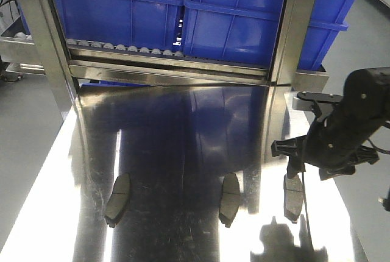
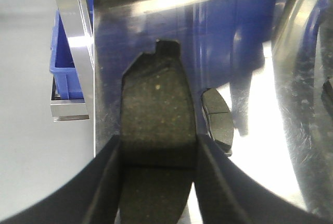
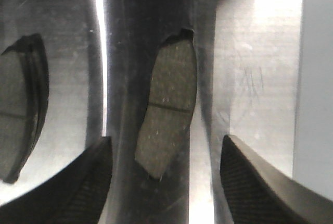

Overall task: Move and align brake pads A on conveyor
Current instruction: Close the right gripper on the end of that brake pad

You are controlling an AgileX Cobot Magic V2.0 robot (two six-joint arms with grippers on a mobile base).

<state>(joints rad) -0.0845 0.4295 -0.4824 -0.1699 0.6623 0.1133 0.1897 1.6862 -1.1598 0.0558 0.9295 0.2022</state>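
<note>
Currently clamps one pad (image 2: pixel 156 120) in the left gripper (image 2: pixel 158 141), fingers (image 2: pixel 109 182) shut tight against both long edges, friction face toward the wrist camera. Raised off the tabletop (image 2: pixel 270 146), not resting on it. Just right of that, flat on the steel: second pad (image 2: pixel 217 121). Holds the right gripper (image 3: pixel 165 140) over a third pad (image 3: pixel 169 107), jaws spread wide, well clear of both edges, gripping nothing. Flat on the tabletop, groove across the middle, tab end pointing away from the fingers. At the left edge of the right wrist view, partly cut off: fourth pad (image 3: pixel 21 104), also flat on the steel. In the front view, second, fourth and third pads in a rough row, left to right, well apart, lengthwise toward the blue bins (image 1: pixel 231 18).
</note>
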